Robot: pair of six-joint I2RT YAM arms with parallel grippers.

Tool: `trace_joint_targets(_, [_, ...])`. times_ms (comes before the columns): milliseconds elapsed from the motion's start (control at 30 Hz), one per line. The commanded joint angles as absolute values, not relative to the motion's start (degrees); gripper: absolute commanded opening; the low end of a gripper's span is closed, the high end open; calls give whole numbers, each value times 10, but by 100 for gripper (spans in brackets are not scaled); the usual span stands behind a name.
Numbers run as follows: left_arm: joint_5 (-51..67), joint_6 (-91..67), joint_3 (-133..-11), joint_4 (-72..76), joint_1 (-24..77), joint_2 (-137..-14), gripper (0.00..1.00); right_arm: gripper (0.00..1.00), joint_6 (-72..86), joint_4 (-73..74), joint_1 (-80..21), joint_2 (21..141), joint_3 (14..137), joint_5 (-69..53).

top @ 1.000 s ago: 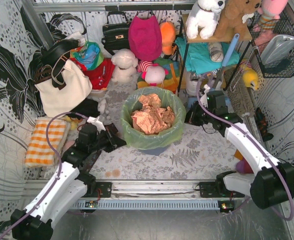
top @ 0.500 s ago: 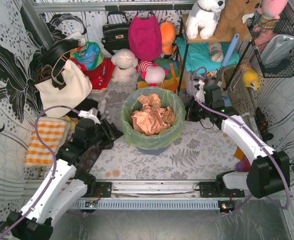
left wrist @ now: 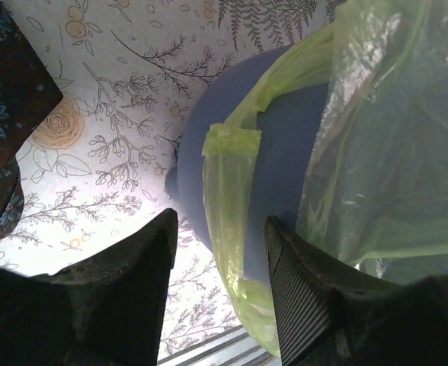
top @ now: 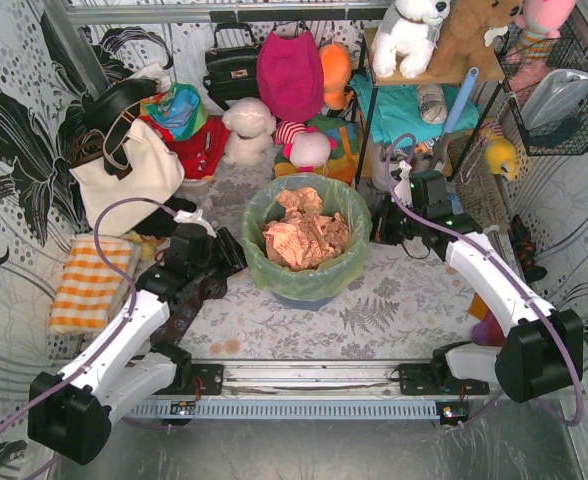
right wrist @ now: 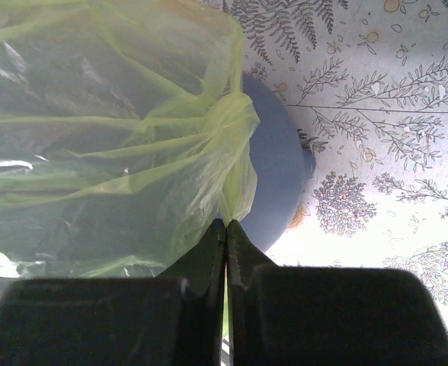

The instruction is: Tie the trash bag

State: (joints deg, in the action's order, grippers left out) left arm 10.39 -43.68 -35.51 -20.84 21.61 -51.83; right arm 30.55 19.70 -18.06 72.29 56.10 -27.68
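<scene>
The trash bag (top: 312,277) is thin lime-green plastic lining a blue-grey round bin (top: 309,299), with crumpled orange-brown paper (top: 304,235) inside. My left gripper (top: 231,255) is at the bin's left side and stands open. In the left wrist view a loose strip of the bag (left wrist: 228,175) hangs between the left gripper's (left wrist: 222,221) spread fingers, against the bin wall (left wrist: 285,145). My right gripper (top: 379,232) is at the bin's right side. In the right wrist view the right gripper (right wrist: 225,223) is shut on a gathered corner of the bag (right wrist: 224,137).
A white tote bag (top: 124,175) and an orange checked cloth (top: 89,282) lie at the left. Plush toys and bags (top: 289,75) crowd the back. A shelf rack (top: 424,100) stands at the back right. The floral table cover (top: 374,310) shows in front of the bin.
My left gripper has opened and moved forward to the bin's left wall. The right gripper stays shut at the bag's right edge, shifted slightly.
</scene>
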Motion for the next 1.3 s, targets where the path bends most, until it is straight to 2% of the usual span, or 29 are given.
trace_joint_targets(0, [128, -432, -342, -121, 217, -534, 59, 0, 297, 206, -179, 705, 576, -280])
trace_joint_targets(167, [138, -429, -316, -70, 217, -562, 58, 0, 299, 202, -178, 704, 568, -283])
trace_joint_targets(400, [155, -437, -287, -36, 217, -593, 45, 0, 307, 193, -179, 694, 556, -286])
trace_joint_targets(467, [157, -438, -286, -35, 217, -592, 37, 0, 308, 193, -179, 689, 553, -285])
trace_joint_targets(567, [152, -435, -296, -50, 217, -579, 18, 0, 310, 197, -179, 678, 550, -281])
trace_joint_targets(700, [129, -427, -330, -98, 217, -534, 0, 0, 317, 203, -179, 660, 546, -277])
trace_joint_targets(1000, [93, -429, -389, -233, 217, -430, 0, 0, 350, 269, -178, 569, 539, -202])
trace_joint_targets(1267, [89, -426, -455, -295, 216, -415, 0, 0, 377, 283, -179, 518, 558, -188])
